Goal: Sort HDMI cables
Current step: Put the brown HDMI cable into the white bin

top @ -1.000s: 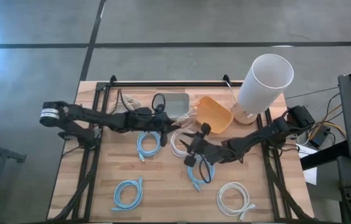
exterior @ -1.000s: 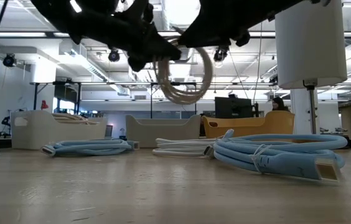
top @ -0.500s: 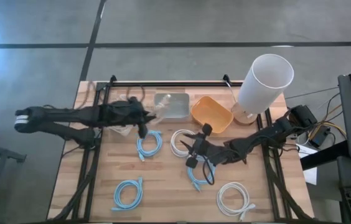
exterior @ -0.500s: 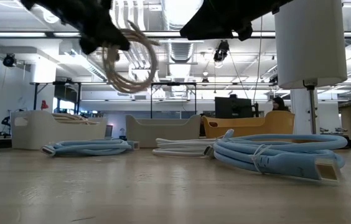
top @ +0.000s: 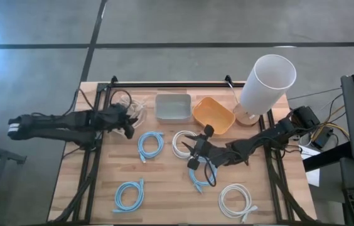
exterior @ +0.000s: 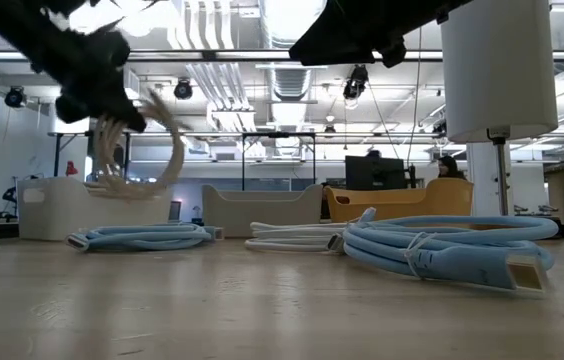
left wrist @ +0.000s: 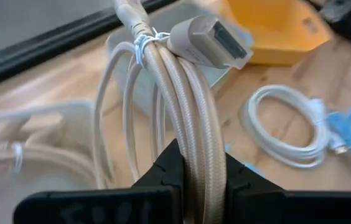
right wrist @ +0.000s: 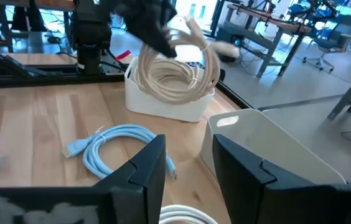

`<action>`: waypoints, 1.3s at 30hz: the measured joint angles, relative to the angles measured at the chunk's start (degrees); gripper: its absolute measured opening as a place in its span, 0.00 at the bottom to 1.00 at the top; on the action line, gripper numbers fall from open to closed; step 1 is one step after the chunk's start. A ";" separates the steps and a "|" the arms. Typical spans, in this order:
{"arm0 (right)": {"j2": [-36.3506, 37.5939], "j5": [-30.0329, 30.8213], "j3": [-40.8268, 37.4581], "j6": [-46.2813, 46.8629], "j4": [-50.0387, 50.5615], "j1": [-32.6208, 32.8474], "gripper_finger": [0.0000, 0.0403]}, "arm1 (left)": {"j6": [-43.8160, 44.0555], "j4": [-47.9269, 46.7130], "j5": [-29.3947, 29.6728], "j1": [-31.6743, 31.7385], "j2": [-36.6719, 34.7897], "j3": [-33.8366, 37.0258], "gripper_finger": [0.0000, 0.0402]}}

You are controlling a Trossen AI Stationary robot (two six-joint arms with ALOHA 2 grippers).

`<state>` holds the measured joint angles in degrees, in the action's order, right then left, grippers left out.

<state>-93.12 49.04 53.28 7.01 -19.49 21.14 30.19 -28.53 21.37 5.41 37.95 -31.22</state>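
The wooden slatted table (top: 164,188) carries three bins along its far edge: a white rectangular bin (right wrist: 163,102) at the left, a grey rectangular bin (top: 172,105) in the middle and an orange plastic bin (top: 214,115) at the right. The left gripper (top: 128,123) hangs over the white bin, its fingers clamped on a beige braided HDMI cable coil (left wrist: 182,124). The right gripper (top: 190,150) waits mid-table with fingers apart, holding nothing, above a light blue cable coil (top: 199,176) and beside a white cable coil (top: 182,143).

Handling, as judged: the coil looks light and limp yet springy; its tie (left wrist: 141,40) keeps the loops together, so pinching the bundled strands is secure, while the rigid plug (left wrist: 210,43) would swing.

The left wrist view alone shows braid, tie and plug. The left wrist view also shows further beige coils already in the white bin. Only the high view shows all the coils left on the table.
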 joint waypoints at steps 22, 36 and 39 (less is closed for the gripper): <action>-0.07 -0.02 -0.02 -0.14 0.00 -0.04 0.29 | 0.80 -1.55 2.11 0.03 -2.81 -1.31 0.09; -0.11 0.00 -0.02 -0.07 0.00 -0.04 0.30 | 0.61 -1.81 0.61 0.11 -4.13 -1.11 0.09; -0.11 0.00 -0.02 -0.04 0.00 -0.04 0.29 | 2.13 -2.82 0.90 0.11 -4.08 -0.26 0.09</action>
<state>-93.23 49.04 53.25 6.97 -19.49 21.10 32.32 -31.35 22.27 5.52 33.87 -31.48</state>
